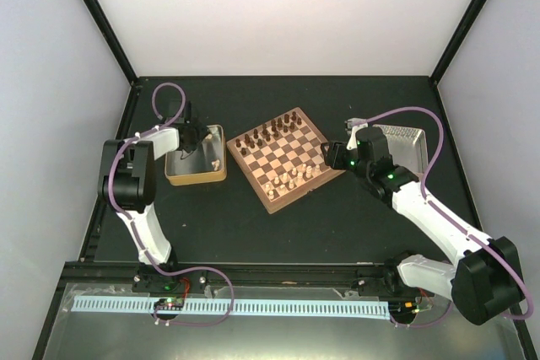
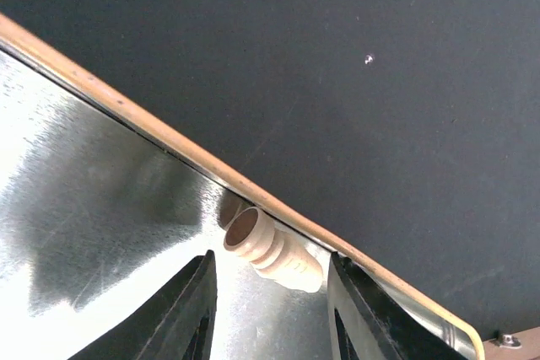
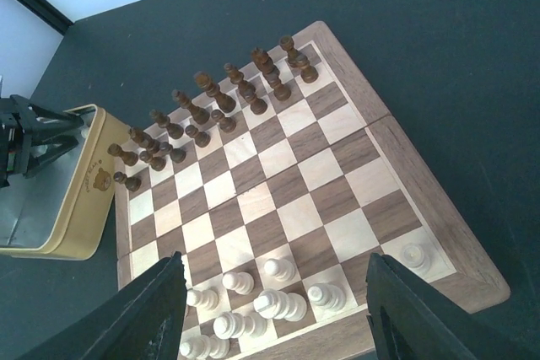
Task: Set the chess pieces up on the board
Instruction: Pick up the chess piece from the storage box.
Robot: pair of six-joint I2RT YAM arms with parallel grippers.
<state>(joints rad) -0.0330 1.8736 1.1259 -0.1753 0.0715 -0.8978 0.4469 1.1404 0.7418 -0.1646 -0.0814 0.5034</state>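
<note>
The board's middle rows stand bare, open from above. Dark pieces crowd its far 2 rows, and cream pieces cluster along the near edge. In the tray, 1 cream piece lies just beside the wall, which closes off that side.

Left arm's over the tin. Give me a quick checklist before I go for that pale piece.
1. Jaws of the left pincer apart: ok.
2. The pale piece between its fingers: ok.
3. Piece upright: not ok, it lies on its side against the tin wall.
4. Room to close without hitting that wall: cannot tell.
5. The right pincer open, empty, away from the tin: ok.
6. Free squares on the board in the pale rows: ok.
</note>
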